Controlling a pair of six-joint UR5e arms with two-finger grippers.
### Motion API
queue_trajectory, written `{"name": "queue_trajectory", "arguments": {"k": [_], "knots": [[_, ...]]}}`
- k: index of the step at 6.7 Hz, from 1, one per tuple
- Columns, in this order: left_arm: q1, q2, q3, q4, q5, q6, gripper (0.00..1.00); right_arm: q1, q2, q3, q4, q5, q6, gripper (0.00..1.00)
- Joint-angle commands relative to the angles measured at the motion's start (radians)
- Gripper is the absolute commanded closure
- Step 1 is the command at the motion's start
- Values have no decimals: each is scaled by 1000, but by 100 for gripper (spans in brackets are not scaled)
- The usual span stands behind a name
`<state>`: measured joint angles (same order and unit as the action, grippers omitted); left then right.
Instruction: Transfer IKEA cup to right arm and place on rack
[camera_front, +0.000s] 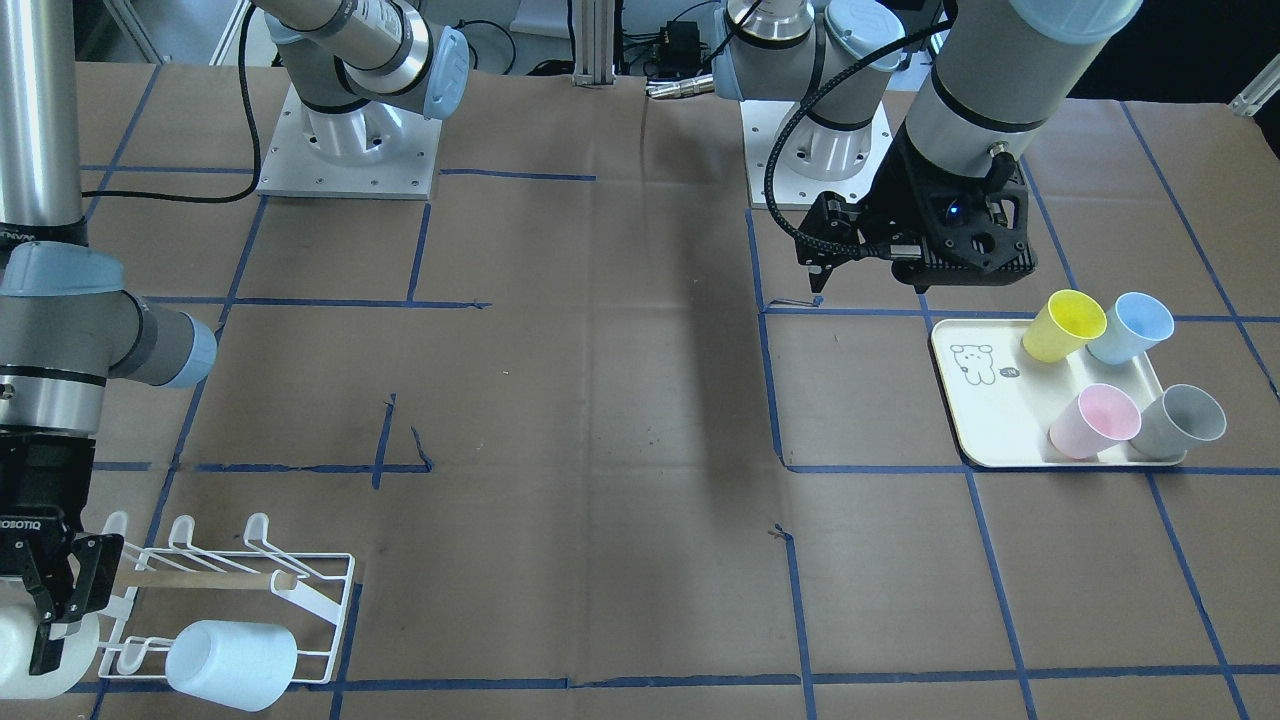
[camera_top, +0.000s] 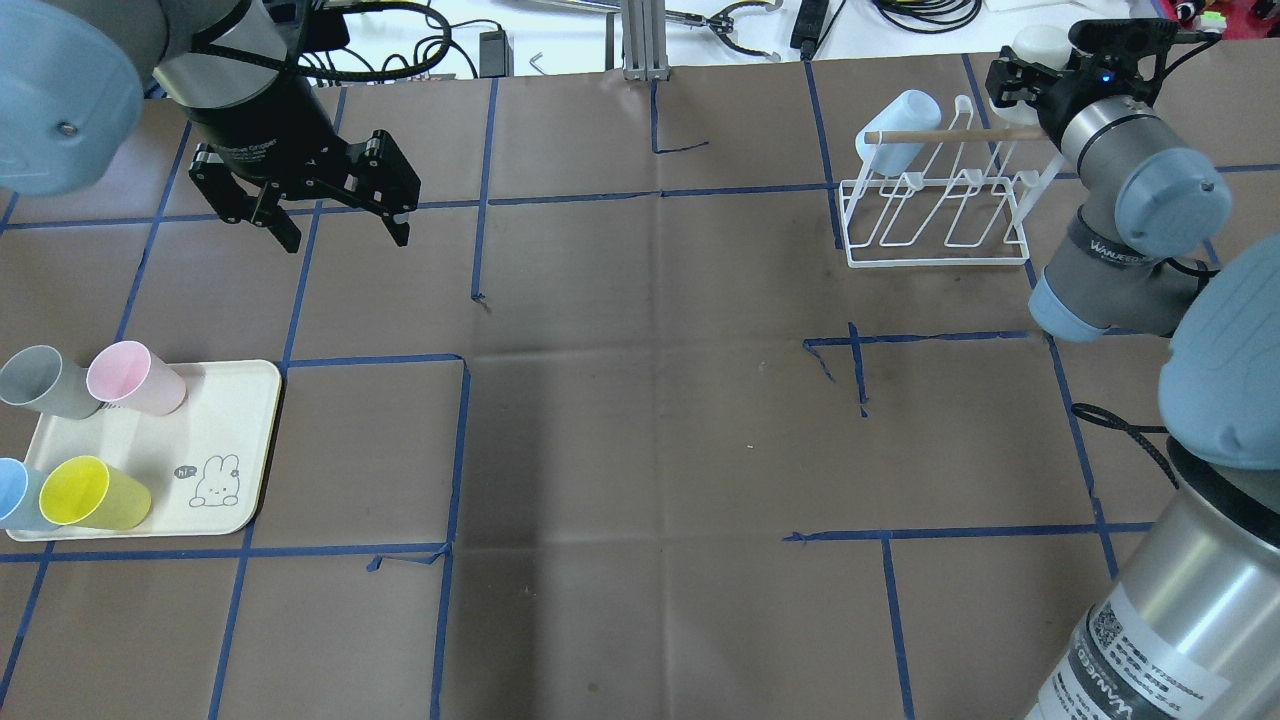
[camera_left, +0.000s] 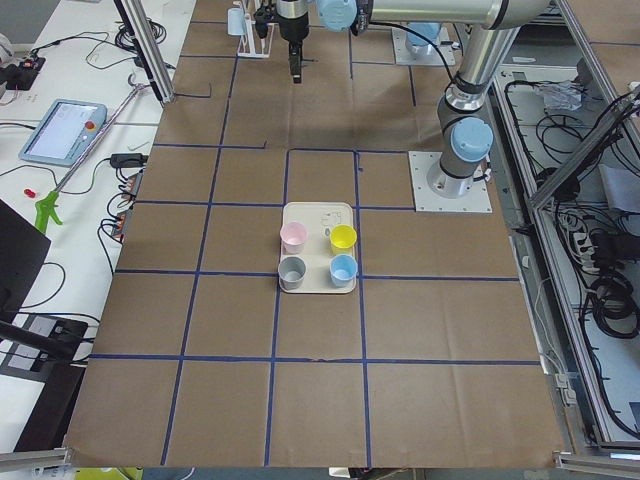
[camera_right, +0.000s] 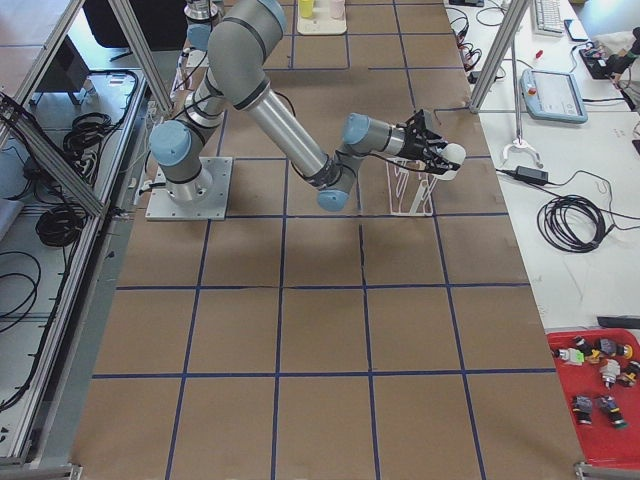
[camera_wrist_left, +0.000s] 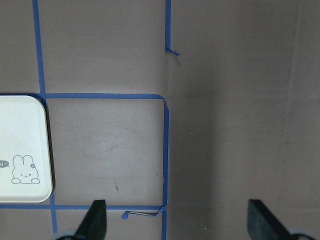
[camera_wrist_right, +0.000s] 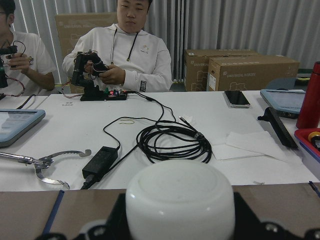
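The right tool (camera_front: 50, 615) is clamped on a smooth, white, round-based cup (camera_wrist_right: 179, 200), just beside one end of the white wire rack (camera_top: 940, 215) (a pale blue cup (camera_top: 900, 130) sits at its other end). The left tool (camera_top: 345, 235) hangs with its fingers spread over the brown paper surface (camera_top: 640, 400).

My right gripper (camera_front: 55, 625) holds the white cup (camera_front: 25, 670) at the front view's left edge, which cuts it off. At my right wrist its lower part runs off the bottom, hiding my fingers. My left wrist shows only the tips of my left gripper (camera_wrist_left: 178, 220) and part of the tray (camera_wrist_left: 25, 150). From the left end the rack (camera_left: 252, 48) is small but visible.
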<state>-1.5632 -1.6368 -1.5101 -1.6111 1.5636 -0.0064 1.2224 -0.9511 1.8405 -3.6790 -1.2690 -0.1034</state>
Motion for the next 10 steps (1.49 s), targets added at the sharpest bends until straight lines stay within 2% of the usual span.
{"name": "queue_trajectory", "arguments": {"k": [1, 2, 5, 6, 7, 8, 10], "knots": [[0, 0, 1, 5, 0, -1, 1, -3, 18, 2, 1, -4, -15, 22], [0, 0, 1, 5, 0, -1, 1, -3, 20, 0, 10, -18, -13, 1], [0, 0, 1, 5, 0, -9, 1, -3, -10, -20, 16, -13, -1, 0], [-1, 0, 1, 5, 0, -10, 1, -1, -56, -20, 66, -13, 2, 0], [0, 0, 1, 3, 1, -9, 1, -1, -114, -18, 167, -13, 2, 0], [0, 0, 1, 5, 1, -10, 1, 0, -182, -18, 320, -12, 2, 0], [-2, 0, 1, 5, 0, -10, 1, 6, -309, -52, 686, -4, 1, 0]]}}
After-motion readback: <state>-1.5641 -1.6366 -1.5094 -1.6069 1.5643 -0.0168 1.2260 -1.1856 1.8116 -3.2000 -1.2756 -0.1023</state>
